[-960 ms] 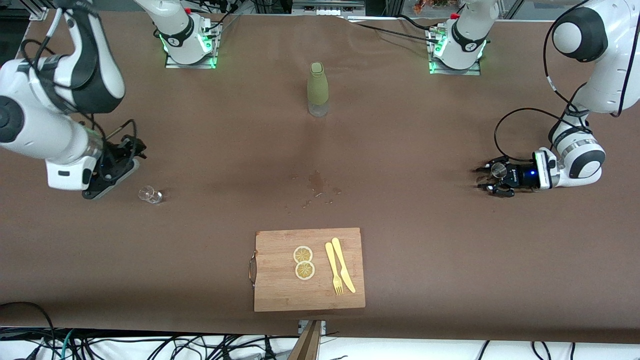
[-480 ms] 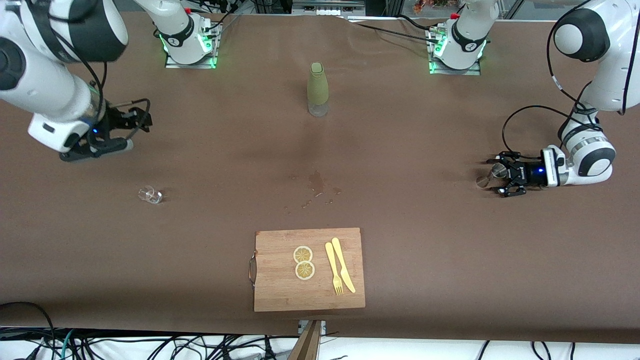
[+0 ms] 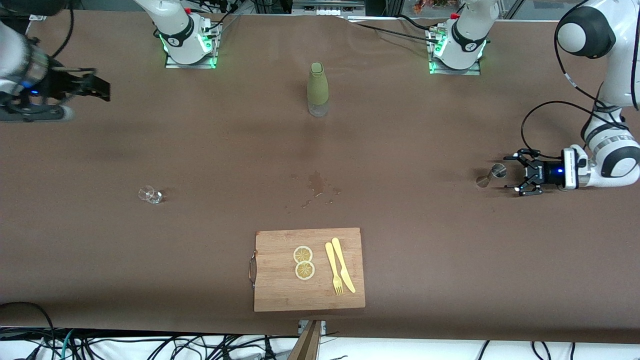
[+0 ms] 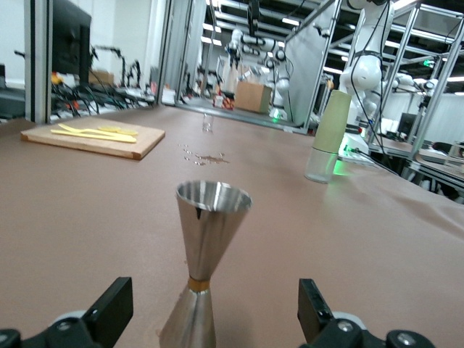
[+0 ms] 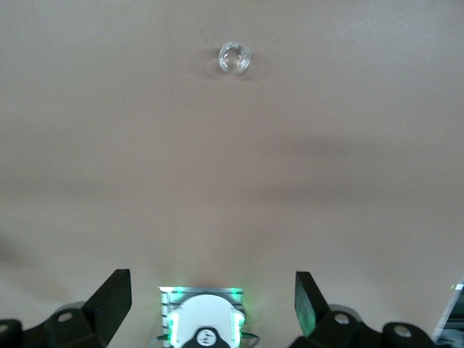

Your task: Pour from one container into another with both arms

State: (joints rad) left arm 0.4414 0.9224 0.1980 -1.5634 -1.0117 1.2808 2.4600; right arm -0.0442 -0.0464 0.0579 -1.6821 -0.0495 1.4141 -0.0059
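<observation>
- Lying nearest the camera, a wooden cutting board [image 3: 309, 270] holds lemon slices.
- A small glass [image 3: 150, 194] and steel jigger [image 3: 490, 175] stand farther back, well apart.
- The left gripper [image 3: 517, 175], fingers spread, sits just beside the jigger.
- The right gripper [image 3: 97, 87], fingers spread and empty, hangs over the right arm's end of the table.
- A green bottle [image 3: 318, 89] stands farthest back.

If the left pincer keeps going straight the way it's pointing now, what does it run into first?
The jigger. It stands upright on the table right ahead of the open left pincer, centred between its fingers in the left wrist view, with nothing in between. The bottle is farther along and looks off that line.
</observation>
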